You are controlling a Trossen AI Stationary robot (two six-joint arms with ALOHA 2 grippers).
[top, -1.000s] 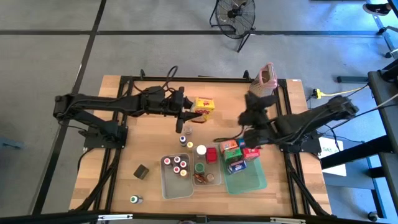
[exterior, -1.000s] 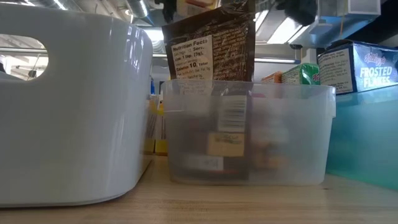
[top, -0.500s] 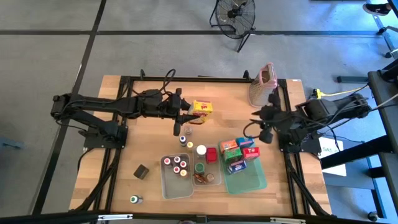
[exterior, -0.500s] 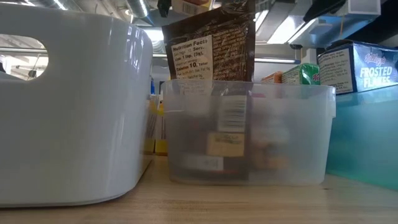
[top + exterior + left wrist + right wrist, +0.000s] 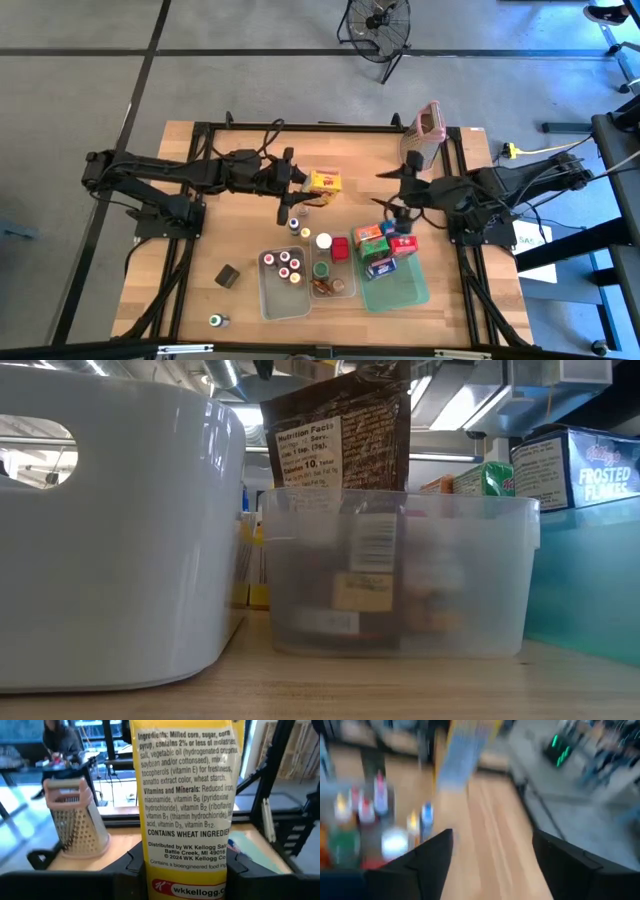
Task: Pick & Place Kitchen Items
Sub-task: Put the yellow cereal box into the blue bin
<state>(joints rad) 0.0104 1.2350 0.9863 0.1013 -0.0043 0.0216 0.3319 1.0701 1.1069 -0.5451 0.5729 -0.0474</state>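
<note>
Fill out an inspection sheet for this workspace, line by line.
Surface: wooden table on a black frame.
Job's things: yellow carton in the left gripper; small cartons in the green tray; spice jars in the clear tub; a few jars loose beside it.
Clutter: metal grater at the far edge; dark block.
Grippers: left shut on the carton; right gripper open, empty, above the tray's far end.
Cables: black leads along both arms.
Surroundings: floor fan; a person in the left wrist view.
</note>
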